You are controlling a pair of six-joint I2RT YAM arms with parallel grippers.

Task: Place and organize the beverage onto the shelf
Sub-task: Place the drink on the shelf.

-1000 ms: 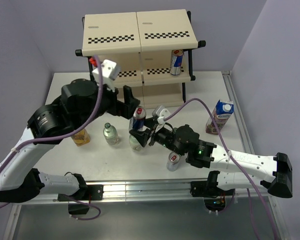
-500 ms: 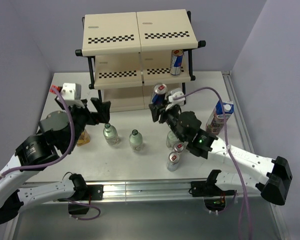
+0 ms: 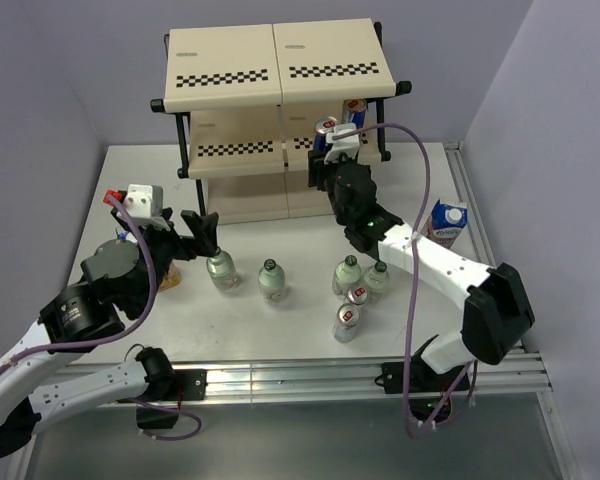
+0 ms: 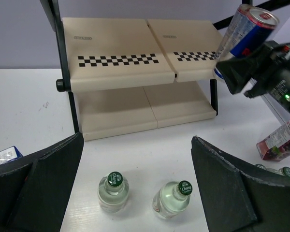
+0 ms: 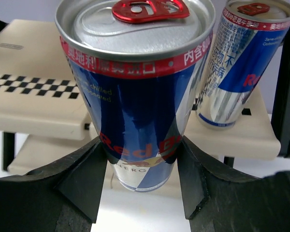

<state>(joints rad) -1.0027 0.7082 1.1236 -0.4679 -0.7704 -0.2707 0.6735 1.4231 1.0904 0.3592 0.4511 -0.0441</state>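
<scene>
Half a second ago the right claw (image 3: 326, 152) held its can high over the table, in front of the shelf. Now the arm reaches further toward 12 o'clock. The can (image 3: 325, 130) is up by the right half of the middle tier of the shelf (image 3: 280, 65). The left arm has hardly moved.

The right claw is closed on the can. In its own camera both black fingers (image 5: 82, 179) press the lower part of the can, one on each side. From the left wrist camera the can leans a little. I cannot tell if it touches the shelf yet. A second can (image 5: 241, 63) stands on the tier, just beside it at 2 o'clock.

The left claw (image 4: 137, 140) is spread wide and holds nothing. It hangs above two green-capped bottles (image 4: 113, 191) on the table (image 3: 280, 215).

Two more bottles (image 3: 347, 275) and two cans (image 3: 347, 322) stand at 6 o'clock from the right claw. The purple carton (image 3: 445, 220) stands near the table's 3 o'clock edge.
</scene>
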